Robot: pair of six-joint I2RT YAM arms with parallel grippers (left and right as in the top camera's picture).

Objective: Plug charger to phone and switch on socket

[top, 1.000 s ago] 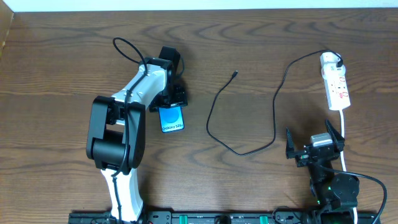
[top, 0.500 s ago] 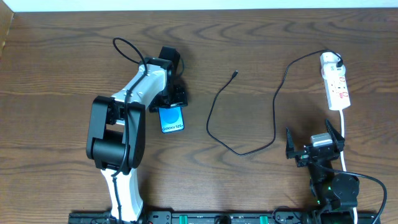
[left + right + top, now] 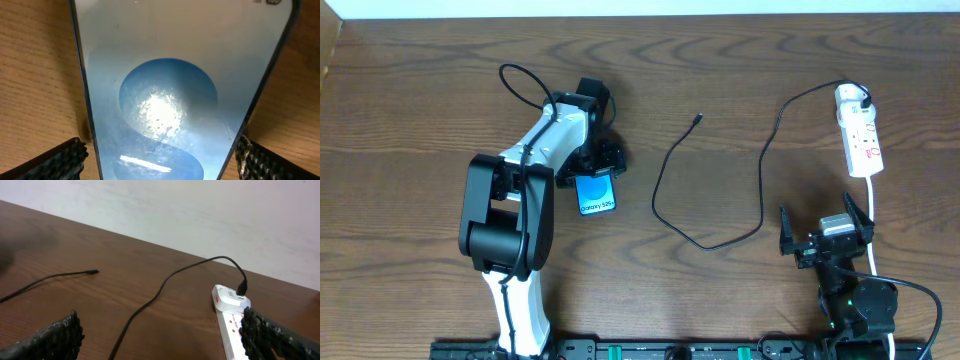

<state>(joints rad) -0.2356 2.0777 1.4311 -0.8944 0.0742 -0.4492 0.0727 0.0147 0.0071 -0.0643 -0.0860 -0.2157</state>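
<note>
Sitting nearest, well right of the phone (image 3: pixel 597 192), your right gripper (image 3: pixel 818 212) is spread wide and holds nothing. Left gripper (image 3: pixel 591 167) straddles the phone's far end, jaws open, pads (image 3: pixel 55 160) just beside its edges. Phone lies flat, screen up. Charger (image 3: pixel 761 200) loops right of the phone, its small plug (image 3: pixel 697 119) lying loose and well apart. Socket (image 3: pixel 860 135) is farthest right, charger plugged into its far end.

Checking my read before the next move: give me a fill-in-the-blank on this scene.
1. The left gripper's open fingers straddle the ___.
2. One end of the charger is plugged into the ___.
3. The right gripper is open and holds ___.
Missing: phone; socket; nothing.
</note>
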